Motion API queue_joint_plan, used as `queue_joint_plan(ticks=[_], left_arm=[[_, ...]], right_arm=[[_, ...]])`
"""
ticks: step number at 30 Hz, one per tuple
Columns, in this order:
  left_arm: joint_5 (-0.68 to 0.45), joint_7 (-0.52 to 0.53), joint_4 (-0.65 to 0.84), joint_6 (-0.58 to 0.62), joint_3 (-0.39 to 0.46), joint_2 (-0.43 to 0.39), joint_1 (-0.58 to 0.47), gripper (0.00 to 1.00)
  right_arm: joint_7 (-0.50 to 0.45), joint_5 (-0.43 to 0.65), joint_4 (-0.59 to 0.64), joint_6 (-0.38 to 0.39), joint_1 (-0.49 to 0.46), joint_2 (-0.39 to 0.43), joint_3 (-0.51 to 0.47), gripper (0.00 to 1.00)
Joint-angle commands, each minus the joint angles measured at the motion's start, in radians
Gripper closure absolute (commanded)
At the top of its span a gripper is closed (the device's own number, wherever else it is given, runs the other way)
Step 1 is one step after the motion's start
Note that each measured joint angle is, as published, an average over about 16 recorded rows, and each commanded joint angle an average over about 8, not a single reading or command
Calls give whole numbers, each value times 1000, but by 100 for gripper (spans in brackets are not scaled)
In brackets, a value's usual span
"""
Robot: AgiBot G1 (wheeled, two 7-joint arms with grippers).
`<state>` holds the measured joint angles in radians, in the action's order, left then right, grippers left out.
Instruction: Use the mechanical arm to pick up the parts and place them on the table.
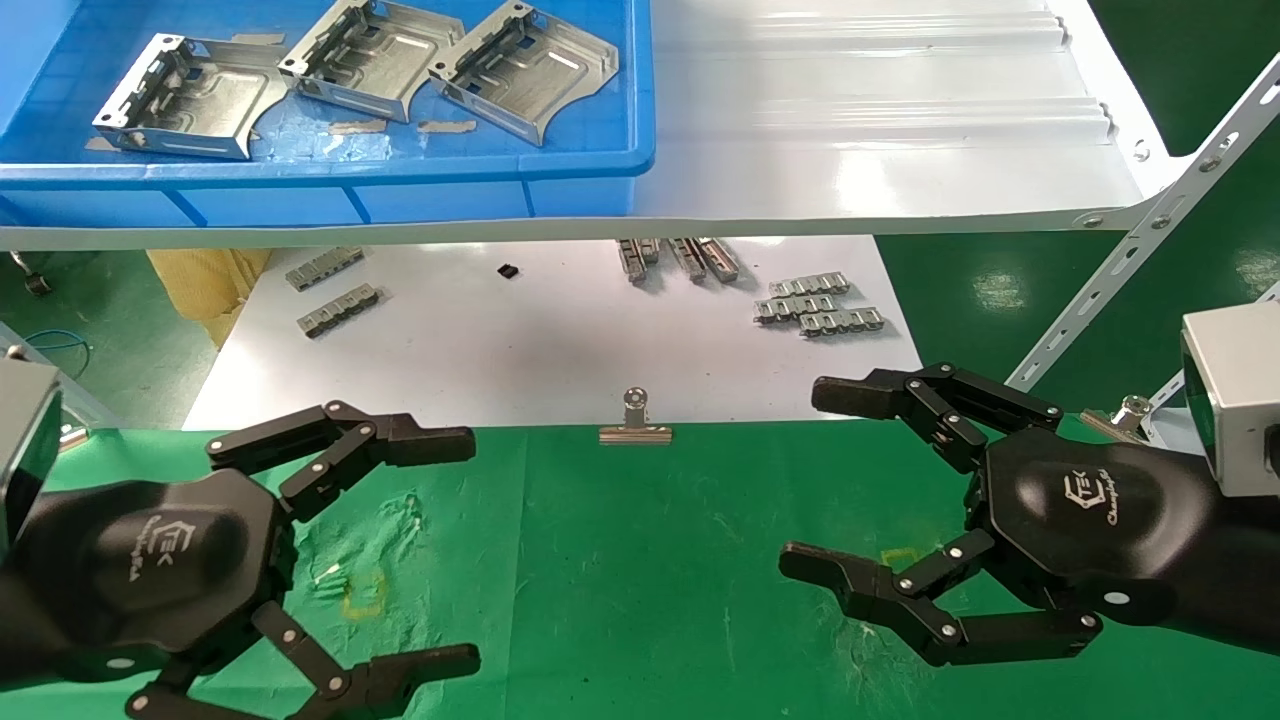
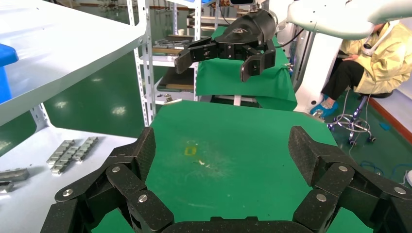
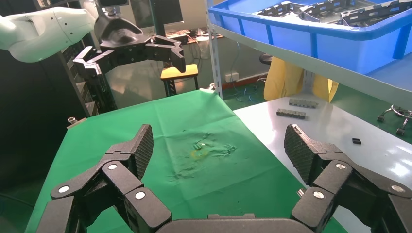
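Observation:
Three silvery sheet-metal parts [image 1: 190,98] [image 1: 368,55] [image 1: 525,68] lie in a blue bin [image 1: 330,170] on the white shelf at the back left. They also show in the right wrist view [image 3: 311,7]. My left gripper [image 1: 455,550] is open and empty, hovering low over the green cloth table [image 1: 640,560] at the front left. My right gripper [image 1: 815,480] is open and empty over the cloth at the front right. Both are well short of the bin. The left wrist view shows open fingers [image 2: 141,155] over bare green cloth.
A silver binder clip [image 1: 635,420] clamps the cloth's far edge. Small link strips [image 1: 820,305] [image 1: 335,290] and a tiny black piece [image 1: 508,270] lie on the white sheet [image 1: 550,340] under the shelf [image 1: 880,120]. A slotted metal strut [image 1: 1150,225] slants at right.

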<state>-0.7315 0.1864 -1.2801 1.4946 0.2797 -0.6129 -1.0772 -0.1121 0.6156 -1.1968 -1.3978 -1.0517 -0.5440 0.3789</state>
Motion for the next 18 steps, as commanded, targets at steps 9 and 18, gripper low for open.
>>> queue_joint_plan(ticks=[9,18], left_arm=[[0,0,0,0,0,0,0,0],[0,0,0,0,0,0,0,0]], right_arm=[[0,0,0,0,0,0,0,0],[0,0,0,0,0,0,0,22]])
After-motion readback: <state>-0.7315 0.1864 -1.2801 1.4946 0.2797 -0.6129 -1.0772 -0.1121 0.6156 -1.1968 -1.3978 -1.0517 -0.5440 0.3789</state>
